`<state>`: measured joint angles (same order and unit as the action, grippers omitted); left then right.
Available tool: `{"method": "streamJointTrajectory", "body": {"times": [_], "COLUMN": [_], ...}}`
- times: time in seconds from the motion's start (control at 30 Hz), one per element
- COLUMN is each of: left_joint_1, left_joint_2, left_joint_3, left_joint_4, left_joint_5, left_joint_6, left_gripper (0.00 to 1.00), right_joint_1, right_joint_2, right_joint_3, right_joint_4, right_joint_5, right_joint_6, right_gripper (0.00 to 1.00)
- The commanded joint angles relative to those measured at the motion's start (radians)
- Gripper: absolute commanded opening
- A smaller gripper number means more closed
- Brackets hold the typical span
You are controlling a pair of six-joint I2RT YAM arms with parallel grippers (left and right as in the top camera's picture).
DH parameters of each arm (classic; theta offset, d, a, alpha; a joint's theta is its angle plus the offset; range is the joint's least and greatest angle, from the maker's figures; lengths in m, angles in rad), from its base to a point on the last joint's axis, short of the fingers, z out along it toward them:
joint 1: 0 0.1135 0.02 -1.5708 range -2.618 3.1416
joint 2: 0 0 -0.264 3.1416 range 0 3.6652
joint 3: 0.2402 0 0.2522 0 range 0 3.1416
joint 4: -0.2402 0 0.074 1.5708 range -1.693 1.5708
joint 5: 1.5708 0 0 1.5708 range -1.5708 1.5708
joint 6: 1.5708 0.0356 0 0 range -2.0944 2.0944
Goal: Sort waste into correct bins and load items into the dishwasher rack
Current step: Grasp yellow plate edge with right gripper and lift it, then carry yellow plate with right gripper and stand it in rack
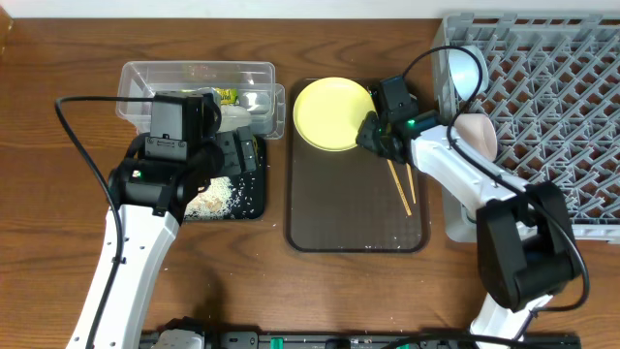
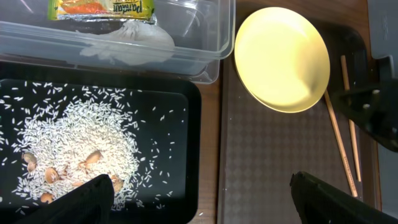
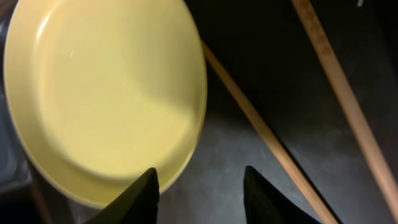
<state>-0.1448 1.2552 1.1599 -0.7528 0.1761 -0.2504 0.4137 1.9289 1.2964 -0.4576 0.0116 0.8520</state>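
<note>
A yellow plate (image 1: 333, 113) lies at the far end of the brown serving tray (image 1: 358, 228), with two wooden chopsticks (image 1: 400, 189) to its right. My right gripper (image 1: 373, 136) is open and low at the plate's right rim. In the right wrist view its fingers (image 3: 199, 180) straddle the rim of the plate (image 3: 106, 93), with the chopsticks (image 3: 267, 137) beside it. My left gripper (image 1: 237, 155) is open and empty, hovering over the black tray (image 1: 254, 199) that holds rice scraps (image 1: 215, 197). The clear tub (image 1: 194, 73) holds the snack wrapper (image 1: 226, 96) and white paper (image 1: 237, 114).
The grey dishwasher rack (image 1: 542, 116) stands at the right, with a light blue bowl (image 1: 465, 70) and a pale bowl (image 1: 480, 136) along its left side. In the left wrist view the open fingers (image 2: 205, 205) span the black tray's (image 2: 186, 124) right edge and the brown tray (image 2: 261, 168).
</note>
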Motion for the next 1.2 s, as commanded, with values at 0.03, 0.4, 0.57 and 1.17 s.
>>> {"method": "streamJointTrajectory", "body": {"times": [0.03,0.4,0.57,1.17], "left_joint_1": [0.004,0.004,0.004,0.004], "left_joint_2": [0.006,0.006,0.006,0.006], "left_joint_3": [0.008,0.008,0.008,0.008], "left_joint_4": [-0.002,-0.002,-0.002,-0.002], "left_joint_5": [-0.009,-0.009,-0.009,-0.009], "left_joint_6": [0.01,0.01,0.01,0.01], "left_gripper": [0.93,0.93,0.93,0.93], "right_joint_1": [0.019,0.019,0.018,-0.157], "right_joint_2": [0.068,0.103,0.102,-0.455], "right_joint_3": [-0.006,-0.006,-0.005,0.028], "right_joint_4": [0.035,0.061,0.003,-0.003], "right_joint_5": [0.031,0.03,0.024,0.308], "right_joint_6": [0.069,0.074,0.025,-0.606], "right_gripper": [0.39,0.12,0.01,0.01]}}
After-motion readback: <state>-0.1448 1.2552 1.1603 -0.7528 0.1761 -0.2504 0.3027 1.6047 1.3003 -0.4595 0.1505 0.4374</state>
